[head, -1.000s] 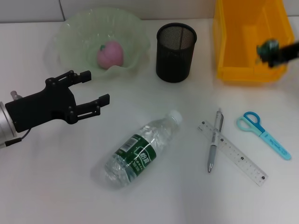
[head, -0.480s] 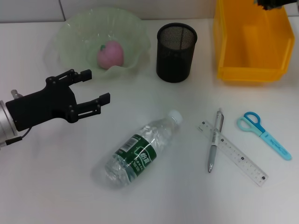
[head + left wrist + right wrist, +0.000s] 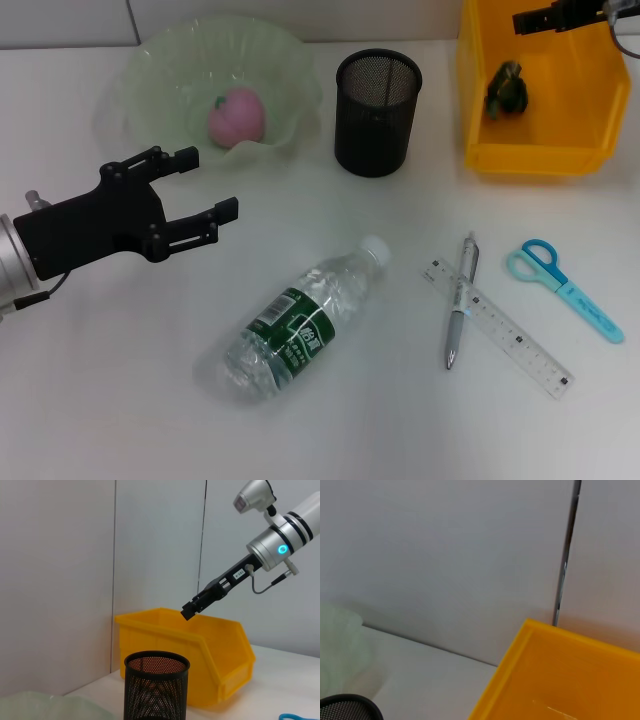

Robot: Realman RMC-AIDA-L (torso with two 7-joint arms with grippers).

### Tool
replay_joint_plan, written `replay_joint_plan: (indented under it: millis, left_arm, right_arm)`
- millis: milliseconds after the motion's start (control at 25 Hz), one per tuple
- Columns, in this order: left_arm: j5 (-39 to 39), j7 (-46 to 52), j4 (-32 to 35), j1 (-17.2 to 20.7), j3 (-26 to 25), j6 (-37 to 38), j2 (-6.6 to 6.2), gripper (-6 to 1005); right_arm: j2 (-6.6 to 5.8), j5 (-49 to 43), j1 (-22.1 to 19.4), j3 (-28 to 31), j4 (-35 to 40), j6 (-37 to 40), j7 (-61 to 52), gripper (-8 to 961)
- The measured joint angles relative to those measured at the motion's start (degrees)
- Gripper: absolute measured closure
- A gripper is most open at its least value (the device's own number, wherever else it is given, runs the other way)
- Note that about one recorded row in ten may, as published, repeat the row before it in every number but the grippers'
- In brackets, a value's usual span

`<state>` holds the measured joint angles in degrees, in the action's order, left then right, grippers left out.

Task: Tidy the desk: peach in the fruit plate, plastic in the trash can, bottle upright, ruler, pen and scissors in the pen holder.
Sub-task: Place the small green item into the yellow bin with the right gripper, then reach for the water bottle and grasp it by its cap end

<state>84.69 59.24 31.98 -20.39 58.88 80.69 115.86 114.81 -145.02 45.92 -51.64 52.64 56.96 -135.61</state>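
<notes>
Yellow trash can (image 3: 540, 100) at the far right of the worktop (image 3: 100, 400) now holds a dark crumpled scrap, which I take to be the plastic (image 3: 506, 88), lying free on its floor. Right pincer (image 3: 532, 20) hovers over the can's far wall; it carries nothing, though I cannot tell how wide its jaws stand. Left pincer (image 3: 195, 190) hangs open and empty above the near-left worktop, just short of the fruit plate (image 3: 150, 60), where the peach (image 3: 236, 115) already sits. Bottle (image 3: 300, 325) lies on its side mid-worktop, cap toward the pen holder (image 3: 377, 112). Pen (image 3: 458, 300) and ruler (image 3: 497, 327) lie crossed and touching; scissors (image 3: 560, 285) just beside them. My judgement: bottle next. I would approach across the label, grip near the middle, and rotate slowly so the base lands flat before release.
</notes>
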Motion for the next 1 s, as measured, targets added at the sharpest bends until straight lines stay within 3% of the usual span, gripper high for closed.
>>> replay_joint_plan:
  millis: [200,280,320,480,560,760,920,1000]
  left_arm:
    - [-0.02,0.00,0.30,0.00,0.01,0.24,0.31,257]
    - [-0.04,0.00,0.41,0.00,0.00,0.59,0.40,259]
    - [-0.08,0.00,0.55,0.00,0.00,1.08,0.50,260]
    - [-0.16,0.53,1.02,-0.12,0.00,2.26,0.72,264]
    - [-0.18,0.91,1.57,-0.13,0.01,2.86,0.90,265]
    - [0.01,7.84,7.88,0.58,0.35,5.12,1.69,270]
    - [2.69,18.42,17.34,1.29,2.26,5.92,2.32,273]
    - [6.08,28.40,25.40,1.54,4.85,4.62,2.75,275]
  right_arm:
    - [0.08,0.32,-1.53,0.15,2.95,1.83,-0.22,294]
    - [0.90,1.69,-3.65,0.14,8.18,4.67,-0.16,183]
    - [1.45,3.39,-5.24,0.18,11.42,6.34,0.31,127]
    - [3.70,17.17,-14.59,0.01,22.54,11.19,7.55,127]
    - [4.11,26.60,-19.76,-0.18,24.45,14.66,13.46,127]
    - [4.21,44.04,-30.36,0.08,18.77,25.66,33.59,127]
    - [4.14,46.09,-34.11,0.13,10.05,31.27,47.26,127]
    - [3.88,45.62,-34.54,0.13,5.29,32.12,51.44,127]
